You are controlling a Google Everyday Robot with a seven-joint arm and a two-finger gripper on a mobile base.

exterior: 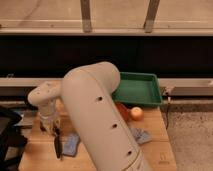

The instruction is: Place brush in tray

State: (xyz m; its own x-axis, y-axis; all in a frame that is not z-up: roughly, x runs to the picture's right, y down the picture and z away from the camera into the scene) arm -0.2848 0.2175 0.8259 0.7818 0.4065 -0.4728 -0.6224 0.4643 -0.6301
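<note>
Gripper (51, 129) low over left part of wooden table (165, 150), below white wrist housing. Fingers pressed together, apparently pinching far end of brush (58, 146); contact spot is dim, so not certain. Brush is a dark thin bar, long axis running nearly straight from gripper toward near table edge, near end leaning slightly right. Can't tell which end carries bristles. Blue-grey sponge (71, 144) just beside brush on its right. Tray (137, 90) at far right of table, well apart from brush. Big white arm link between them.
</note>
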